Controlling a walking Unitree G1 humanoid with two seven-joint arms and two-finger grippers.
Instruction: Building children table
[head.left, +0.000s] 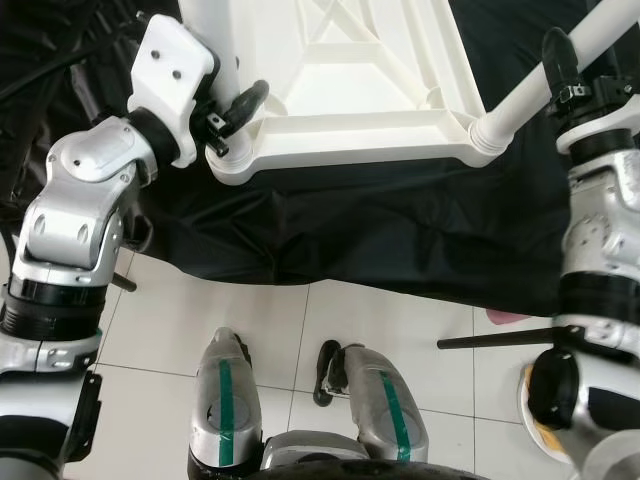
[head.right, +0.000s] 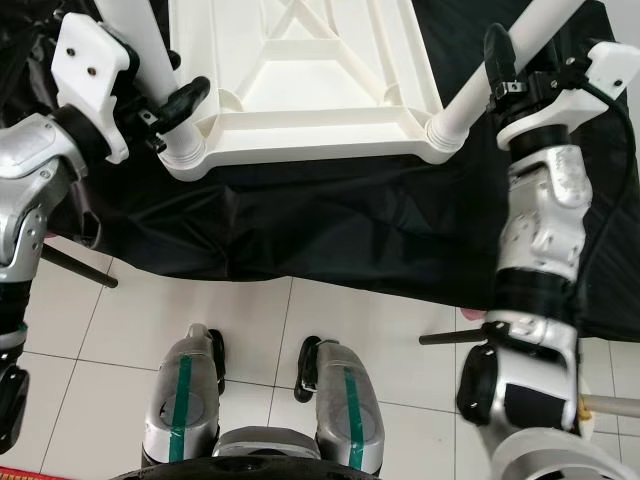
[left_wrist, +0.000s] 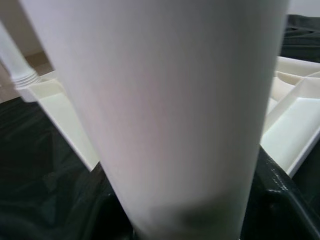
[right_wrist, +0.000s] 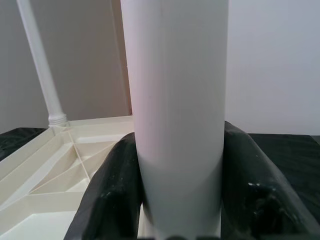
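An upside-down white plastic tabletop (head.left: 360, 60) lies on a black cloth (head.left: 350, 230), its ribbed underside facing up. A white left leg (head.right: 150, 60) stands in the near left corner socket, and my left gripper (head.left: 225, 115) is shut on it just above the socket; up close the leg (left_wrist: 165, 110) fills the space between the fingers. A white right leg (head.left: 530, 90) leans out of the near right corner socket. My right gripper (head.right: 515, 65) is shut on it, its black fingers (right_wrist: 110, 190) pressing both sides of that leg (right_wrist: 175, 100).
Another white leg (right_wrist: 42, 70) stands at a far corner. The cloth's edge ends on white floor tiles (head.left: 380, 330), where my own legs (head.left: 225, 400) stand. A thin black rod (head.left: 495, 340) and a pink scrap (head.left: 505, 318) lie near my right side.
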